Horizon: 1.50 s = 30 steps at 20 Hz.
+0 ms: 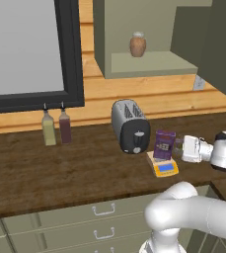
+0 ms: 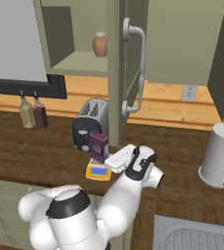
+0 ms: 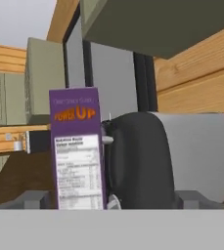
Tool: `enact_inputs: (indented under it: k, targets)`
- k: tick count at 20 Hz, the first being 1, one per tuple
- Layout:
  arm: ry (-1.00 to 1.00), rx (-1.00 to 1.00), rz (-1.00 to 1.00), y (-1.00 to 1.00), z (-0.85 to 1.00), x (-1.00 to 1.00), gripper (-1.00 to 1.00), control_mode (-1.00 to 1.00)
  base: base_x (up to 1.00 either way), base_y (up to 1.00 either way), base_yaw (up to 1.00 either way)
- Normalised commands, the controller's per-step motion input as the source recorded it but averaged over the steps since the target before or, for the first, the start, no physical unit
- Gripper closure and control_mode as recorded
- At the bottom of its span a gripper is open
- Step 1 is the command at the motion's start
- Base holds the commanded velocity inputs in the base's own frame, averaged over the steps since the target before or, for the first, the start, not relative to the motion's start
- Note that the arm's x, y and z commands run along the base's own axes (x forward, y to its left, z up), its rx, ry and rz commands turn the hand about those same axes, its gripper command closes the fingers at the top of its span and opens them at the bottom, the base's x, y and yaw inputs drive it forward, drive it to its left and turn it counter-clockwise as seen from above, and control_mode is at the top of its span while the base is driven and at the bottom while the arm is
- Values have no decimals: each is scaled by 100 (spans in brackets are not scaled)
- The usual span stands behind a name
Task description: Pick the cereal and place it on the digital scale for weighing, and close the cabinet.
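Observation:
The dark purple cereal box stands upright on the yellow-orange digital scale, just in front of the toaster. My gripper is level with the box on its right side, open, with its fingers spread wide and holding nothing. In the hand view the cereal stands a little ahead of the gripper. The olive-green cabinet is open above the counter. Its door swings out toward me, with the silver bar handle on it.
A silver-black toaster sits right behind the scale. A brown jar rests on the cabinet shelf. Two bottles stand at the back left; a white paper towel roll and sink lie right.

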Motion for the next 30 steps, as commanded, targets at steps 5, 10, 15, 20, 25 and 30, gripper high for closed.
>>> enact_inputs:
  k: [5,10,15,20,25,30]
  targets:
    - [-21,6,-1,-44,19,-44,-100,-100,0,0,0]
    - [-42,4,-10,-30,55,-72,-100,-100,0,0,0]
    - [-24,3,-20,-42,61,-38,-100,-100,0,0,0]
    - [-25,0,-23,-70,44,-9,-100,-100,0,0,0]
    - [-53,0,-25,-58,31,-15,-100,-100,0,0,0]
    - [-37,1,-25,-66,39,0,-100,-100,0,0,0]
